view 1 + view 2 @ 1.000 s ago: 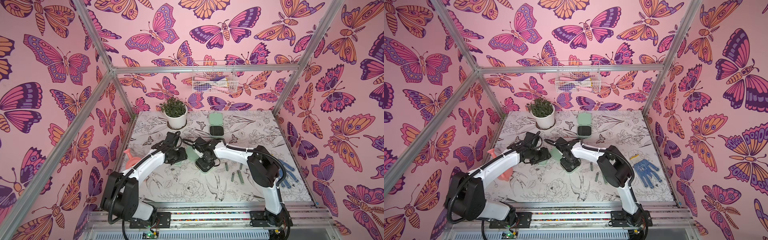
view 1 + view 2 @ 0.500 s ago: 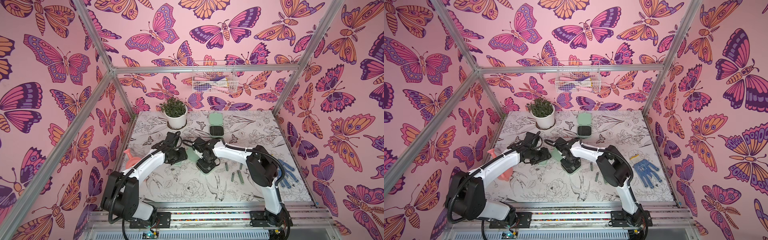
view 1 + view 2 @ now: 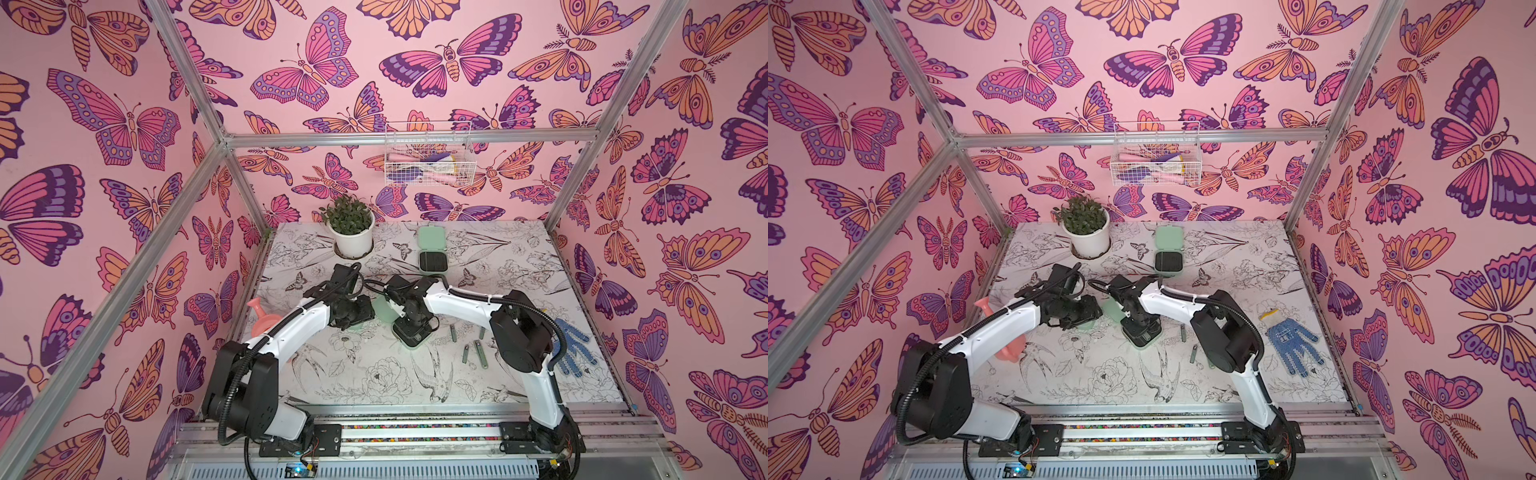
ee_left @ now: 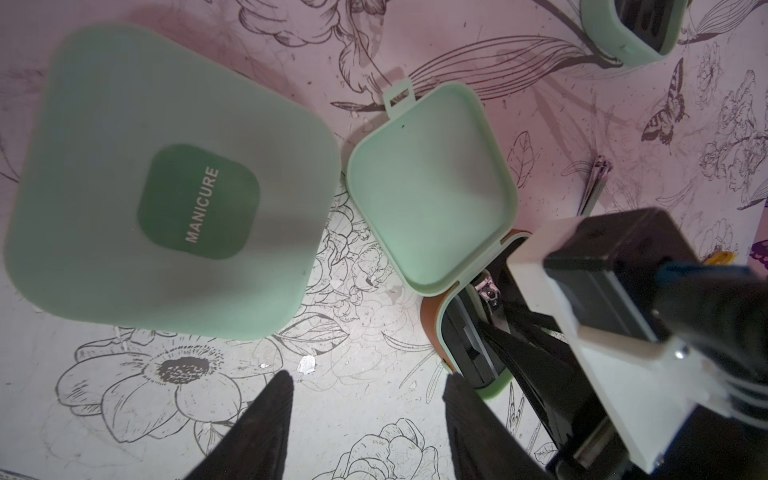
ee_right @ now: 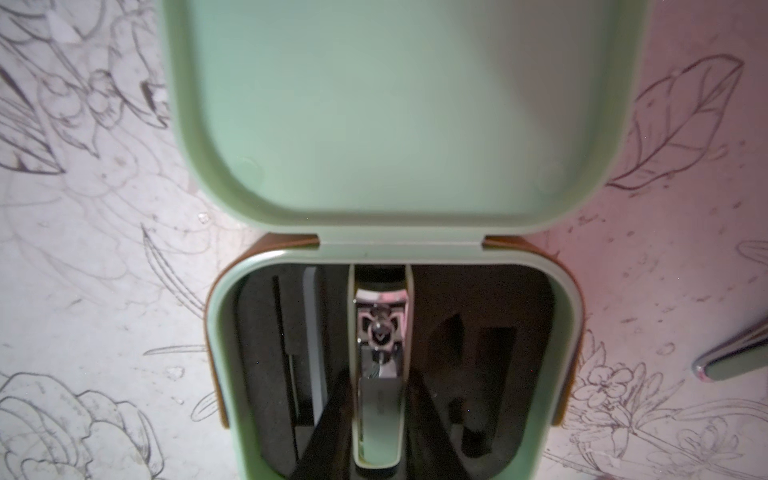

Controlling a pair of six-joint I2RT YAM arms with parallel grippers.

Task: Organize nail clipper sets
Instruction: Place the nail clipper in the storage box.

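Mint-green clipper [image 5: 380, 399], pinched by right fingers [image 5: 332, 415], sits in the open case [image 5: 399, 116]. Left fingers [image 4: 266, 415] hang apart, empty. Next, probably: let go, fetch loose clippers [image 3: 480, 354] at 3 o'clock.

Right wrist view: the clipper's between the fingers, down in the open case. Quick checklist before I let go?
1. Right gripper shut on the clipper: ok.
2. Clipper lined up with the centre slot of the open case: ok.
3. Clipper fully seated: cannot tell.
4. Lid folded back, clear: ok.
5. Left gripper open and empty: ok.
6. Left gripper clear of the case corner: cannot tell.
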